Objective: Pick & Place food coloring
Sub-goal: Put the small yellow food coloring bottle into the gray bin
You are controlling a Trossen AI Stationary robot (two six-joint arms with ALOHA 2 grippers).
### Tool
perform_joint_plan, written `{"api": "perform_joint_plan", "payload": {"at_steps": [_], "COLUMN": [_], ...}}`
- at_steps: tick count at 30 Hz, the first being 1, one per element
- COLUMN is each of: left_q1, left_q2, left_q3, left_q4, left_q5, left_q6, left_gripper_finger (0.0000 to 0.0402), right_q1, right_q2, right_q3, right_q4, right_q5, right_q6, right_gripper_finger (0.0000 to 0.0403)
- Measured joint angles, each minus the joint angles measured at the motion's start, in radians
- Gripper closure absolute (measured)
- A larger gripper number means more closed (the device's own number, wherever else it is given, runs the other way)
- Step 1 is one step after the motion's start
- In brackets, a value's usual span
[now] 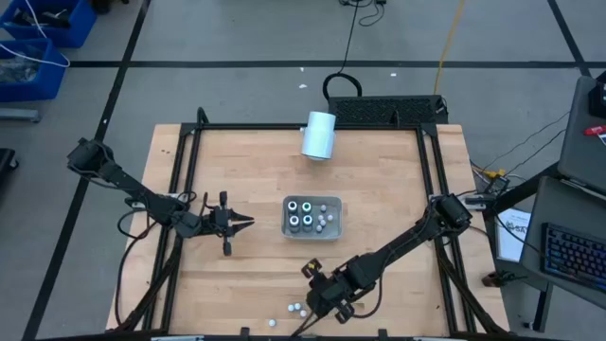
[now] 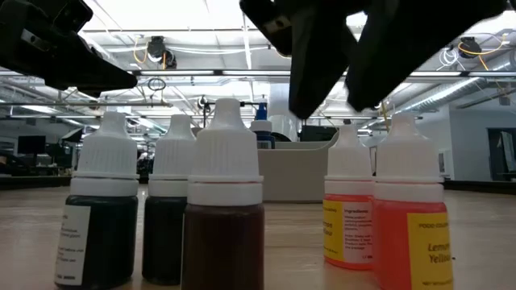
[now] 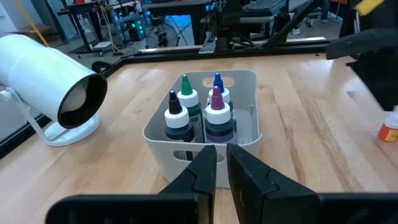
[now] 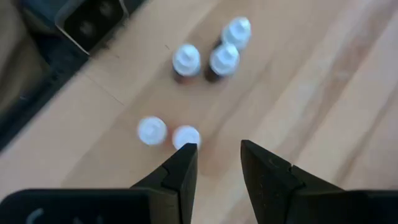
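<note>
Now right claw [image 4: 214, 158] open, empty, above white-capped food coloring [image 4: 186, 136] on table.

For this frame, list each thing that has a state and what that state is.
Left gripper: nearly shut, empty, facing the tray.
Right gripper: open, empty, above the loose bottles.
Tray: upright, holding four dark bottles plus small white ones.
Bottles in tray: standing, capped.
Loose bottles: five standing capped on the table near its front edge.
White lamp: upright on its stand, head tilted.
</note>
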Motion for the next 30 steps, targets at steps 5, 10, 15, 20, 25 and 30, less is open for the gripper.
{"api": "perform_joint_plan", "payload": {"at_steps": [5, 10, 15, 20, 25, 30], "left_q1": [0.000, 0.000, 0.000, 0.000, 0.000, 0.000], "left_q2": [0.000, 0.000, 0.000, 0.000, 0.000, 0.000], "left_q3": [0.000, 0.000, 0.000, 0.000, -0.001, -0.001], "left_q4": [0.000, 0.000, 0.000, 0.000, -0.002, -0.002], "left_q5": [0.000, 0.000, 0.000, 0.000, 0.000, 0.000], "left_q6": [-0.006, -0.005, -0.011, -0.011, -0.011, -0.011], "left_gripper_finger": [0.0355, 0.0355, 0.0355, 0.0355, 0.0355, 0.0355], "right_q1": [-0.003, -0.003, -0.003, -0.001, 0.005, 0.004], "right_q2": [0.000, 0.000, 0.000, 0.000, -0.001, -0.001], "right_q3": [0.000, 0.000, 0.000, -0.029, -0.065, -0.074], "right_q4": [0.016, 0.009, 0.017, 0.057, 0.087, 0.107], "right_q5": [-0.058, -0.058, -0.058, -0.058, -0.057, -0.057], "right_q6": [-0.020, -0.023, -0.041, -0.098, -0.126, -0.128], "right_gripper_finger": [0.0287, 0.0287, 0.0287, 0.0287, 0.0287, 0.0287]}}
